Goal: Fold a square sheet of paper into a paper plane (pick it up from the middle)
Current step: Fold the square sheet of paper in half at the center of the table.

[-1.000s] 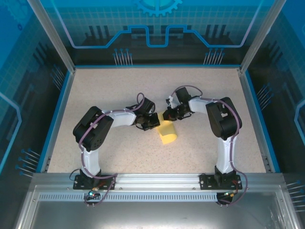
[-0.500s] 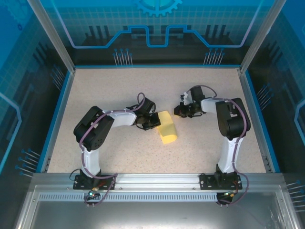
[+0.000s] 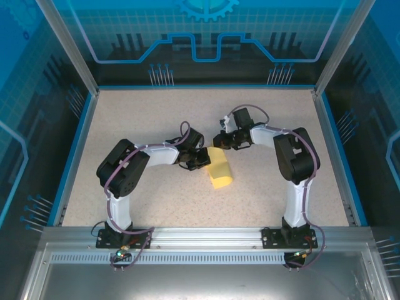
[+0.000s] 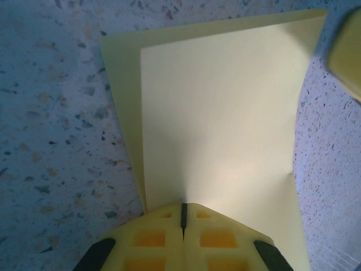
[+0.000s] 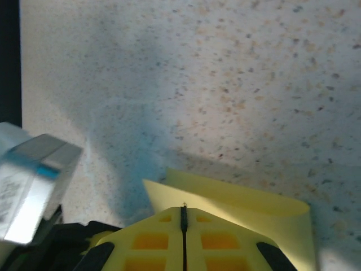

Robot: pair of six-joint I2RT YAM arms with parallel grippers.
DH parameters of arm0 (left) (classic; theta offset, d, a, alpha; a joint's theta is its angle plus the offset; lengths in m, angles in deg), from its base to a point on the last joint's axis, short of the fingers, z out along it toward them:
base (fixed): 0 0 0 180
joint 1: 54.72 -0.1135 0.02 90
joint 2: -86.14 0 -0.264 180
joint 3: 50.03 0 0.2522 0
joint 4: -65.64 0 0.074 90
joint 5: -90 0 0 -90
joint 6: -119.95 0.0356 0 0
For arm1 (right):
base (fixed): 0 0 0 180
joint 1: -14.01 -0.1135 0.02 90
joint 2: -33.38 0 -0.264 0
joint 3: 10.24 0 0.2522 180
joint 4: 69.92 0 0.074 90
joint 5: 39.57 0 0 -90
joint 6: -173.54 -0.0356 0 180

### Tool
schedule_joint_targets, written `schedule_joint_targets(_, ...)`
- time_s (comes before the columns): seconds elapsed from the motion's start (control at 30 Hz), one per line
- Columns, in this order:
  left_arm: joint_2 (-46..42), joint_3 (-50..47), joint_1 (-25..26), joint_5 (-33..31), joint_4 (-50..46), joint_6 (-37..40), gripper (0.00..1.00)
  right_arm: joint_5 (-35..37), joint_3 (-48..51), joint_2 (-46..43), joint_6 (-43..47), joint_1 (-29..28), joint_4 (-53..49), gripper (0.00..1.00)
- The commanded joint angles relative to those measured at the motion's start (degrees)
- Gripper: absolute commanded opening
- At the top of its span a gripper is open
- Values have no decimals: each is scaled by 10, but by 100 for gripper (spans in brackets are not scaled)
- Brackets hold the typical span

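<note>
The square sheet of paper (image 3: 220,172) lies folded over on the table's middle, its top layer loosely curved. My left gripper (image 3: 202,159) is at its left edge. In the left wrist view the jaws (image 4: 183,210) are shut, and the pale-yellow sheet (image 4: 220,113) runs in two layers right up to the slit. My right gripper (image 3: 220,141) sits at the sheet's far edge. Its jaws (image 5: 184,210) are shut too, with the paper (image 5: 254,209) just beyond and below the tips. No paper plane shape has formed.
The speckled table (image 3: 144,119) is ringed by a blue rim and glass walls. Part of the left arm (image 5: 34,186) shows close beside the right gripper. A blurred yellow finger (image 4: 347,51) of the right gripper hangs near the sheet's far corner.
The right gripper swung away to the right half a second ago and has come back to the paper's far edge. The left gripper and the sheet have stayed put.
</note>
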Motion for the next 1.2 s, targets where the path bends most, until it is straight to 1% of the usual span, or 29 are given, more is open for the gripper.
schedule_joint_targets(0.0,60,-39,6,-50,-142,3,0,8,-26,29,0,3,-34,7)
schedule_joint_targets(0.17,60,-38,7,-54,-147,12,0,27,-47,55,3,12,-58,6)
schedule_joint_targets(0.4,59,-46,8,-62,-153,11,0,46,-25,68,-21,45,-42,6)
schedule_joint_targets(0.5,51,-61,10,-77,-155,3,0,50,-3,61,-25,61,-27,6)
schedule_joint_targets(0.63,56,-69,9,-77,-149,2,0,43,28,38,-37,88,7,6)
schedule_joint_targets(0.73,58,-69,10,-71,-140,2,0,39,32,16,-36,96,10,6)
schedule_joint_targets(0.9,58,-57,11,-71,-145,9,0,36,64,-58,-33,88,14,7)
schedule_joint_targets(1.03,58,-55,12,-69,-143,11,0,29,101,-119,-19,52,-21,7)
schedule_joint_targets(1.17,56,-55,12,-70,-143,11,0,14,143,-138,-30,17,-46,7)
